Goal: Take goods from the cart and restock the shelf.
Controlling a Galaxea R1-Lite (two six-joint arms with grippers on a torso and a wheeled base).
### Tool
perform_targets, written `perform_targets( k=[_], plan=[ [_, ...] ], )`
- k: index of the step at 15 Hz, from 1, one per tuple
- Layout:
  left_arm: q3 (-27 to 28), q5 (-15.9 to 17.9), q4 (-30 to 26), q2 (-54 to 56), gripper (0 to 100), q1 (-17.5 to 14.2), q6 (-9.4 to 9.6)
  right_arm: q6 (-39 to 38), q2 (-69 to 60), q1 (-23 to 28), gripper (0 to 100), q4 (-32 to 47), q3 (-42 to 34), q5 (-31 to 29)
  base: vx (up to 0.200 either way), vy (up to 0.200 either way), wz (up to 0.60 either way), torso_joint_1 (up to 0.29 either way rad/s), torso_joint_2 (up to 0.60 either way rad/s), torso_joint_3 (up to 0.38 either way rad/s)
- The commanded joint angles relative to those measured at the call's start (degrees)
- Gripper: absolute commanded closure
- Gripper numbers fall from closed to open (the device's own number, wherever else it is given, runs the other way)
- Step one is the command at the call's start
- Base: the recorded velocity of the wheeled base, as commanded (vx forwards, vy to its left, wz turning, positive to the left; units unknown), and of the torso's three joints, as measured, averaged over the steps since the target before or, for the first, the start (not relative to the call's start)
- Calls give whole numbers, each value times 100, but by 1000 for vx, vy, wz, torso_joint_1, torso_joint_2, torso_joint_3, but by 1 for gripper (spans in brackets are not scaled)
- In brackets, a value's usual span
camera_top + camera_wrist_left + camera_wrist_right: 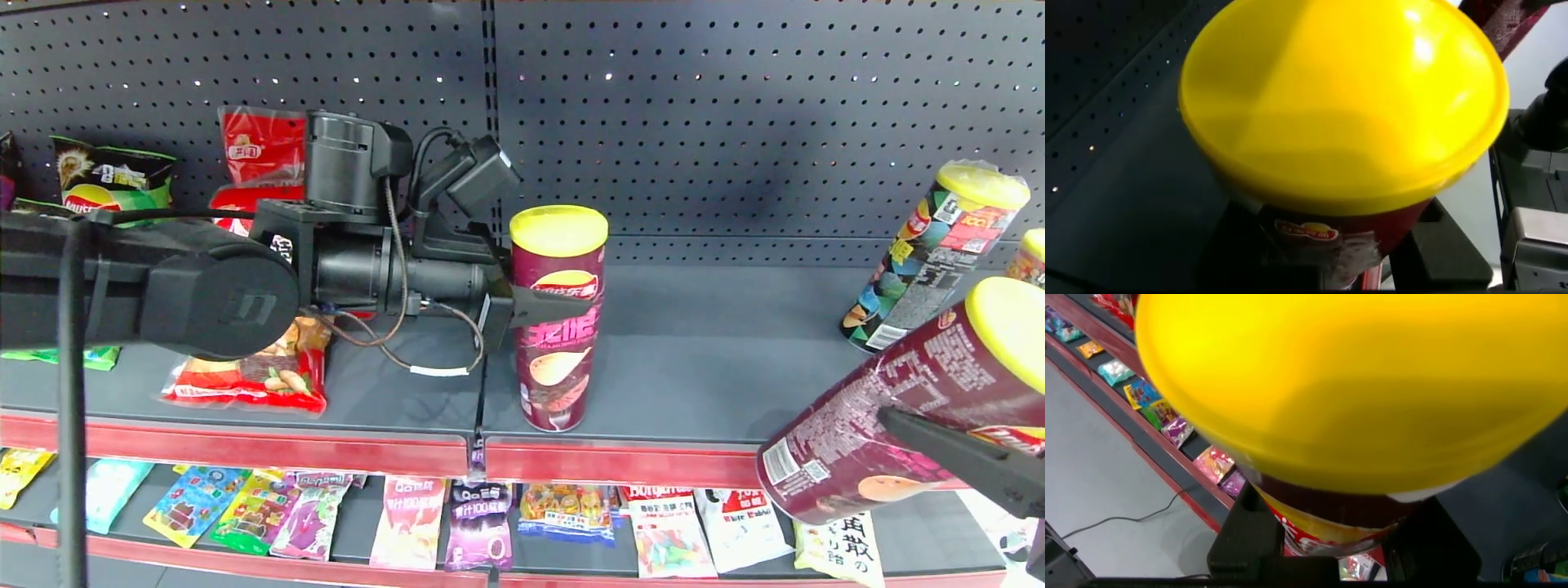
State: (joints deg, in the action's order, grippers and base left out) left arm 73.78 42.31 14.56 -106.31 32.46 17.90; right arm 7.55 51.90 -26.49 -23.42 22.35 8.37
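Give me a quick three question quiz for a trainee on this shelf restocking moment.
1. True or false: the maroon can in the left gripper is upright on the shelf.
2. The second maroon can, in the right gripper, is: A tilted; B upright on the shelf; C lying flat on the shelf.
3. Fill in: both held cans have ___ lids.
Key: 1 true; 2 A; 3 yellow.

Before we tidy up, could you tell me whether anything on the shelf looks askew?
Yes: the multicoloured can at the shelf's right end leans; the left hand's maroon can stands upright, the right hand's second maroon can is tilted.
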Motion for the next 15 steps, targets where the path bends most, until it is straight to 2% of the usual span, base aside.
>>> perform_targets(
  k=[1,6,15],
  plan=[
    [23,75,12,-162,100,-12,118,1,49,-5,100,-5,42,-3,0,0,0,0,0,0],
    [-13,260,12,-126,100,32,135,1,119,-5,100,-5,77,-3,0,0,0,0,0,0],
    [-259,269,30,-56,100,23,126,10,708,-5,100,-14,578,-3,0,0,0,0,0,0]
  ],
)
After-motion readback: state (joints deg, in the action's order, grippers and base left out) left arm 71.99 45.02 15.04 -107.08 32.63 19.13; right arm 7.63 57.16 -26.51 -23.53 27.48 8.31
